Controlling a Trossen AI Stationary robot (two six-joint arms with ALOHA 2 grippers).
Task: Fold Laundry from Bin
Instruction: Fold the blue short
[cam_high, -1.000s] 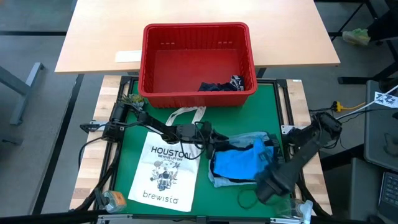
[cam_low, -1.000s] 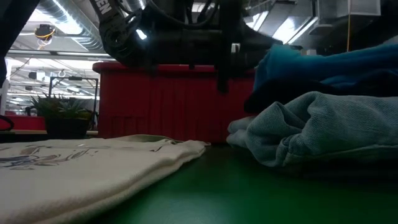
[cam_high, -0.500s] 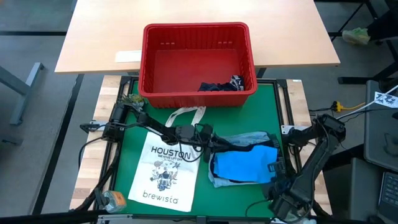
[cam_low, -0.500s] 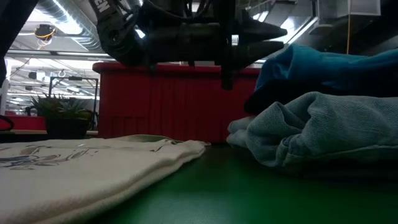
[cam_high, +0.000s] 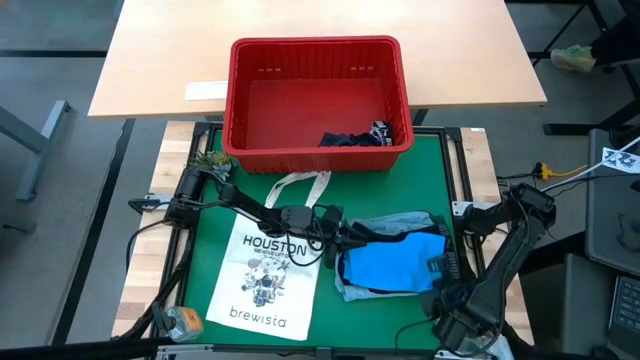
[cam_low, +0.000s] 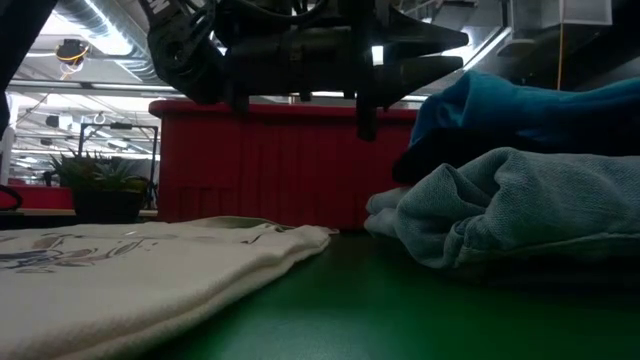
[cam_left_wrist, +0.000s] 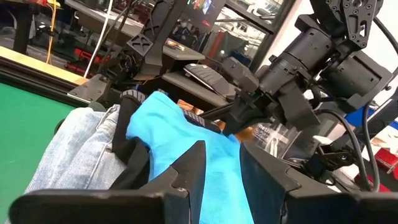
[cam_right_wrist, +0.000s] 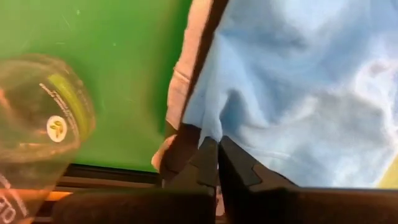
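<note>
On the green mat (cam_high: 400, 190), the bright blue soft garment (cam_high: 392, 266) lies spread on top of the crumpled light blue denim shirt (cam_high: 405, 223), just beside the white printed cloth tote bag (cam_high: 265, 275). The red rectangular plastic basket with slotted sides (cam_high: 318, 100) sits at the far edge of the mat, with one dark navy garment (cam_high: 352, 139) left in its near right corner. The left gripper (cam_high: 335, 236) hovers low at the left edge of the blue garment; its fingers (cam_left_wrist: 186, 171) stand narrowly apart with nothing between them, the cloth showing through the gap. The right gripper (cam_right_wrist: 217, 155) is pulled back to the near right corner of the mat, close to a clear plastic bottle (cam_right_wrist: 37, 106), its jaws pressed together on the edge of the blue fabric. Judging by this, the step in hand is folding the blue garment, which looks flattened but not yet neatly squared. The next move likely calls for the right gripper to open and let go of the garment's edge.
</note>
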